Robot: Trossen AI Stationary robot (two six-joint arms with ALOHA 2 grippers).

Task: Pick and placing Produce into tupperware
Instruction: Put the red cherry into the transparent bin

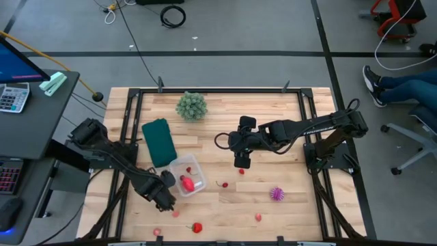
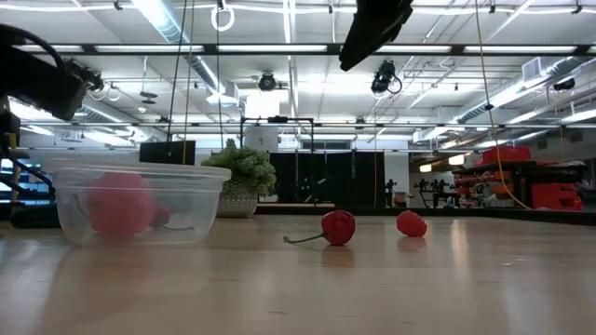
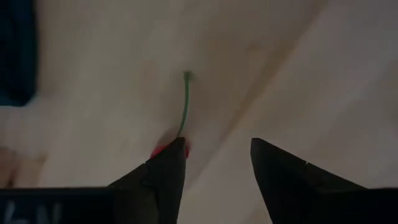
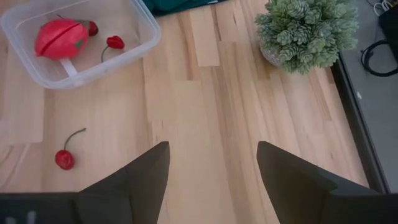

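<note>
Left claw [image 1: 166, 199]: low by the near corner of the clear box, fingers apart, a small red stemmed fruit [image 3: 163, 149] at one fingertip.
Clear box [image 1: 176, 167]: on the table, big red fruit [image 1: 186, 183] inside.
Cherry [image 1: 224, 184]: loose on the wood.
Right claw [image 1: 242, 161]: hanging mid-table, fingers apart, holding nothing.
Spiky purple piece [image 1: 276, 194]: lying on the right.

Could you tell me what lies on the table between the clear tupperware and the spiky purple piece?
In the high view, one stemmed cherry and another small red fruit lie between the tupperware and the spiky purple piece; otherwise bare wood.
</note>
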